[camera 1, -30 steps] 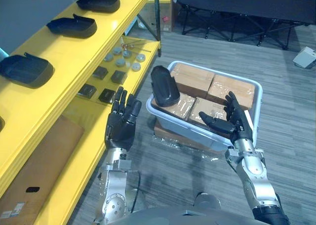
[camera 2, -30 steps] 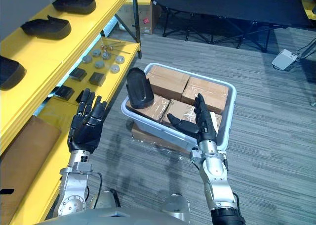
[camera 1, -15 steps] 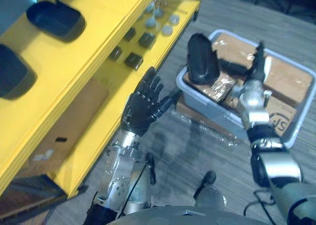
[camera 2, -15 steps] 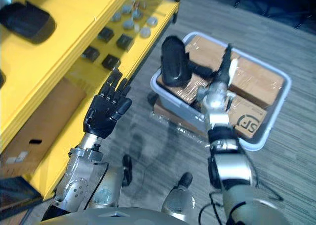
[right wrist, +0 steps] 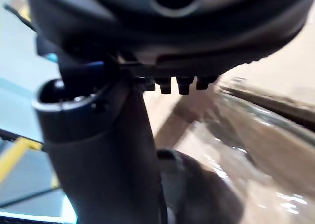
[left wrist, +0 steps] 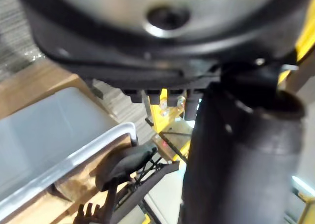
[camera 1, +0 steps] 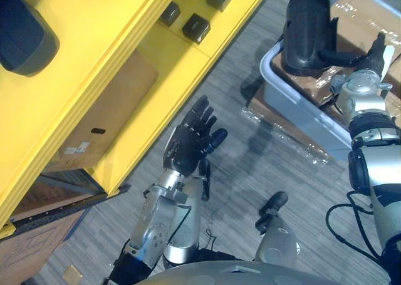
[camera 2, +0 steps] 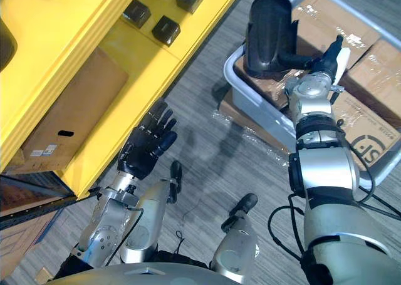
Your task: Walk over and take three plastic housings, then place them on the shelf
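A black plastic housing [camera 1: 307, 31] stands upright on wrapped cartons at the near-left corner of a grey bin [camera 1: 294, 100]. My right hand [camera 1: 369, 56] is inside the bin just right of it, open, fingers straight and pointing away, thumb stretched toward the housing's side. In the right wrist view the housing [right wrist: 197, 194] lies dark past the thumb. My left hand [camera 1: 191, 144] hovers open over the floor, left of the bin and apart from it. Another black housing [camera 1: 25, 31] rests on the yellow shelf [camera 1: 125, 22] at the upper left.
Small black blocks [camera 1: 195, 27] lie on the yellow shelf's lower board. A flat cardboard carton [camera 1: 100, 116] sits below them. Wrapped brown cartons [camera 2: 376, 78] fill the bin, which rests on another wrapped carton [camera 1: 276, 119]. Grey carpet spreads between shelf and bin.
The view has swung down and closer to the shelf and bin. My right hand has reached forward into the bin beside the housing. My left hand has stayed open over the floor.
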Controlling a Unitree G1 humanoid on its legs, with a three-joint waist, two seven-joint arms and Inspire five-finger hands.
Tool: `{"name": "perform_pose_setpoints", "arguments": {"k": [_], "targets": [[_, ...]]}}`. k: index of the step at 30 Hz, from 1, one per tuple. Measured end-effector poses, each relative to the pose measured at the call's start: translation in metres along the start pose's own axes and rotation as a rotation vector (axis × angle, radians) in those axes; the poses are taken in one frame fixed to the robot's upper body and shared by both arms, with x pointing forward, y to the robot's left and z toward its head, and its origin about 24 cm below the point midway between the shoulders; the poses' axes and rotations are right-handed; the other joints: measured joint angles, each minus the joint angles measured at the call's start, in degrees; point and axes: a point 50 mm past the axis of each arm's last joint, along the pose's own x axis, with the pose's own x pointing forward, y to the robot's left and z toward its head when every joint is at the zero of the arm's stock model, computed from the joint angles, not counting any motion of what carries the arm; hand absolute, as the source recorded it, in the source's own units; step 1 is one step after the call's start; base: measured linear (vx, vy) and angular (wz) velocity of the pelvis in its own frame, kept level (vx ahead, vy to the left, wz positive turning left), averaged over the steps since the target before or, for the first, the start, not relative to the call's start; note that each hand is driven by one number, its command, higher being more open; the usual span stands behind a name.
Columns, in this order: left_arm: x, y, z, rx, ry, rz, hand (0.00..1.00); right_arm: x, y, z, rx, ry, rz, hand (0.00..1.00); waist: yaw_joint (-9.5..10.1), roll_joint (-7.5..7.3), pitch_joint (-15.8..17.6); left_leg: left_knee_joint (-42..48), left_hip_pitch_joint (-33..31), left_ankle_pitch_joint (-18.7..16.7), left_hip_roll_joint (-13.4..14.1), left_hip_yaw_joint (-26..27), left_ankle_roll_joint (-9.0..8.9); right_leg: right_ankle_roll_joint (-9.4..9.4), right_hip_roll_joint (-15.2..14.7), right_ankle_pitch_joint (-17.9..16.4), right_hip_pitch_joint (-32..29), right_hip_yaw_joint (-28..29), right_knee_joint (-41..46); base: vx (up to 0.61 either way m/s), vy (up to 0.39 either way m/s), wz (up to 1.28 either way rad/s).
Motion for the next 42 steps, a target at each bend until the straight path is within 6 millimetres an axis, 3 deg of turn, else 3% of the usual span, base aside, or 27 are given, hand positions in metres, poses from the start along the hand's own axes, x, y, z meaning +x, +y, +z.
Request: {"name": "perform_pose_setpoints", "arguments": {"k": [1, 2, 4, 12, 22, 28, 32, 37, 39, 42], "targets": [[0.0, 0.002, -0.001, -0.016, 0.001, 0.017, 1.0, 0.001, -0.001, 0.001, -0.024, 0.002, 0.009, 1.0, 0.16, 0.0, 0.01, 0.0, -0.61, 0.06, 0.0, -0.07, 0.05, -0.06, 0.01, 0.04, -0.6, -0.06, 0.01, -0.09, 0.009, 0.05], [0.0, 0.005, -0.003, -0.016, 0.012, 0.032, 1.0, 0.003, -0.009, 0.004, -0.052, 0.007, 0.014, 0.0, 0.39, 0.0, 0.01, 0.06, -1.28, 0.16, 0.01, -0.12, 0.13, -0.1, 0.0, 0.09, -1.12, -0.21, 0.0, -0.05, 0.008, 0.02], [-0.002, 0.009, -0.007, -0.014, 0.026, 0.061, 1.0, 0.006, -0.022, 0.004, -0.109, 0.022, 0.024, 0.0, 1.18, 0.0, 0.01, 0.13, -1.77, 0.23, 0.03, -0.36, 0.13, -0.11, 0.03, 0.09, -1.38, -0.54, 0.0, -0.01, 0.002, 0.05], [0.0, 0.011, -0.005, -0.014, 0.011, 0.073, 1.0, 0.011, -0.043, 0.002, -0.252, 0.044, -0.006, 0.0, 1.19, 0.01, 0.01, -0.42, -1.72, 0.63, 0.15, -0.94, -0.23, -0.99, 0.07, -0.57, -1.48, -1.6, 0.95, -0.01, -0.004, 0.02], [-0.007, 0.016, 0.0, -0.001, -0.003, 0.091, 1.0, 0.009, -0.037, -0.004, -0.379, 0.048, -0.052, 0.0, 1.11, -0.29, 0.2, -4.29, 2.57, 2.22, 0.89, -1.01, -1.26, -2.31, 0.7, -1.63, 1.04, -2.7, 1.32, -0.01, -0.032, 0.0], [-0.02, 0.016, 0.02, 0.034, -0.062, 0.1, 1.0, 0.004, -0.024, -0.02, -0.457, -0.003, -0.089, 0.0, 0.83, -2.95, 1.22, -6.84, 7.79, 2.76, 2.15, -0.12, -2.13, -2.85, 2.06, -1.96, 4.46, -2.59, 1.32, 0.0, -0.033, -0.08], [-0.02, 0.022, 0.027, 0.047, -0.06, 0.133, 1.0, -0.006, -0.007, -0.014, -0.473, -0.141, -0.104, 0.0, -0.65, -5.36, 1.01, -9.31, 11.58, 3.59, 3.05, 1.15, -3.06, -2.99, 3.2, -2.05, 6.48, -1.69, 0.37, -0.02, -0.046, -0.17], [-0.016, 0.023, 0.021, 0.033, 0.027, 0.137, 1.0, -0.023, 0.011, -0.014, -0.421, -0.277, -0.146, 0.0, -2.12, -9.68, -2.36, -15.43, 15.91, 6.21, 3.92, 2.86, -4.43, -3.03, 5.56, -2.04, 8.8, -1.2, -3.46, 0.0, -0.076, -0.12], [-0.014, 0.022, 0.011, -0.009, 0.106, 0.145, 1.0, -0.035, 0.023, -0.03, -0.4, -0.291, -0.128, 0.0, -2.82, -11.35, -5.43, -18.39, 18.11, 7.33, 4.2, 3.37, -5.12, -3.05, 6.46, -2.03, 9.85, -1.06, -4.75, 0.06, -0.064, -0.1], [-0.012, 0.026, -0.006, -0.121, 0.209, 0.191, 1.0, -0.056, 0.042, -0.052, -0.376, -0.306, -0.066, 0.0, -3.89, -12.26, -10.18, -21.36, 21.33, 7.75, 4.26, 5.23, -5.62, -2.85, 7.07, -1.87, 11.2, 0.35, -6.31, 0.08, -0.038, -0.22]]}}
